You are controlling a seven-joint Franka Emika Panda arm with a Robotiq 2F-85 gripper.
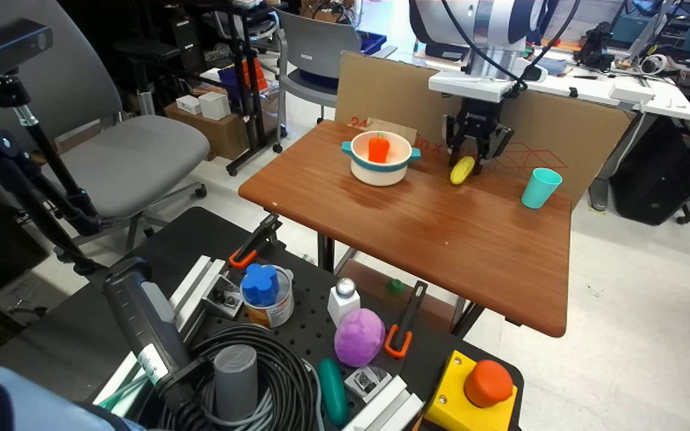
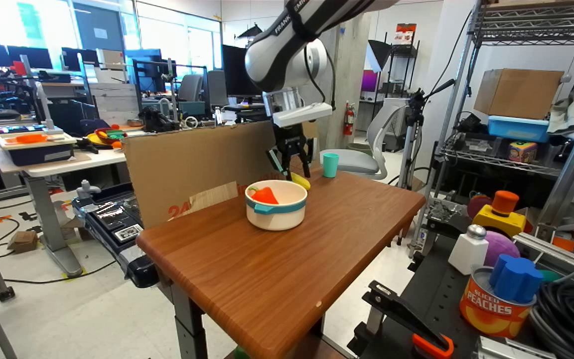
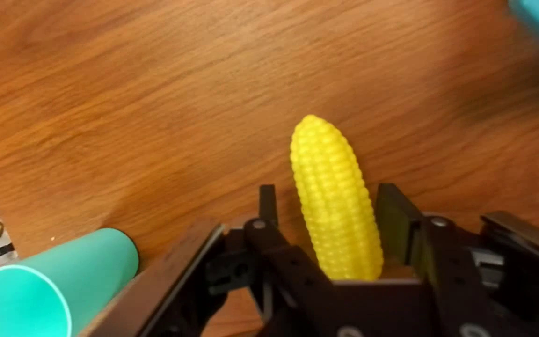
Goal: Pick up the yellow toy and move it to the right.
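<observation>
One gripper stood with its two fingers parted a little wider than one yellow toy, a corn cob that lay between them on one brown table. In the wrist view the finger toward nine o'clock stood apart from the toy, the finger toward three o'clock just beside it; the gripper had hold of nothing. In an exterior view, reckoned from the toy, one teal cup stood between three and four o'clock and one pot with two handles at nine, one orange pepper inside it. Between seven and eight o'clock, one black bench bore two clamps, one purple ball and one can.
</observation>
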